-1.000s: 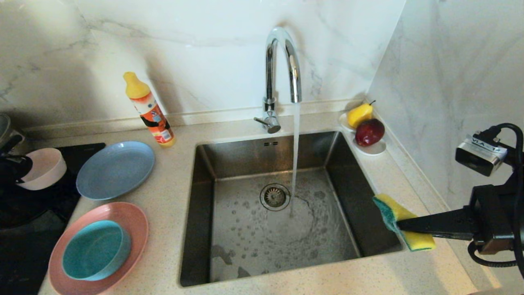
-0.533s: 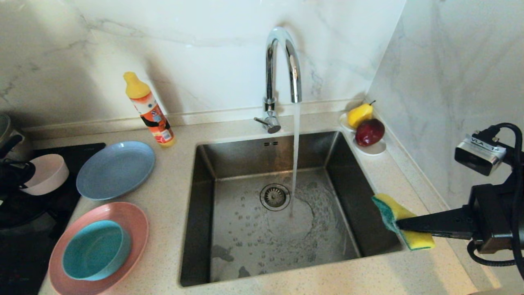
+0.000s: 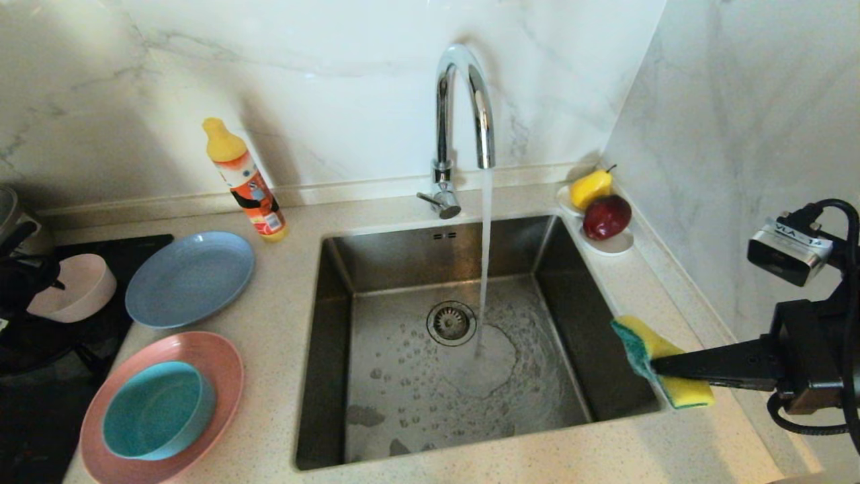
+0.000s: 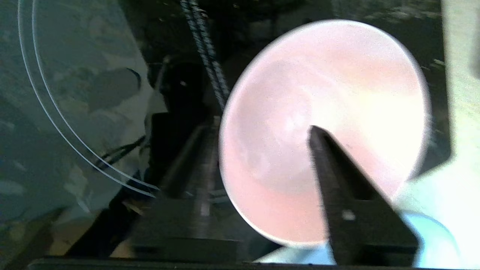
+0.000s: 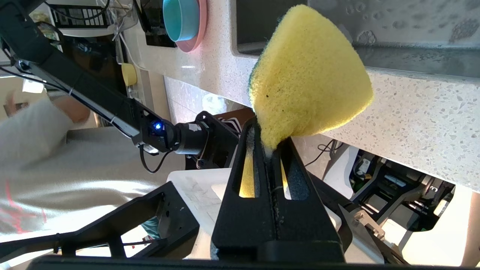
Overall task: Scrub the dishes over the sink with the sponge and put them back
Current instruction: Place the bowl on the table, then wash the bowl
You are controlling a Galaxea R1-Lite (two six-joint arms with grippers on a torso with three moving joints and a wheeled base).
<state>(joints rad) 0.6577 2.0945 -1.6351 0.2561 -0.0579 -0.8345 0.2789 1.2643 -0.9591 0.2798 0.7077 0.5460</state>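
My left gripper [image 3: 37, 281] is at the far left over the black cooktop, open. One finger [image 4: 337, 180] is inside the pale pink-white bowl [image 3: 77, 290] [image 4: 322, 93] and the other is outside its rim. The grey-blue plate [image 3: 189, 277] lies on the counter. In front of it the pink plate [image 3: 225, 366] carries the teal bowl [image 3: 158, 410]. At the sink's [image 3: 584, 323] right rim my right gripper [image 3: 655, 366] [image 5: 268, 144] is shut on the bent yellow and green sponge [image 3: 641, 346] [image 5: 311, 75]. Water runs from the faucet [image 3: 463, 101].
An orange detergent bottle [image 3: 245, 181] stands behind the grey-blue plate. A small white dish [image 3: 613, 246] with a pear [image 3: 590, 188] and an apple [image 3: 607, 216] sits in the back right corner. A marble wall runs close along the right. A steel pot [image 3: 7, 215] shows at the left edge.
The pale pink-white bowl has sunk a little with my left gripper, toward the cooktop and slightly nearer. The right arm and the sponge have not moved.
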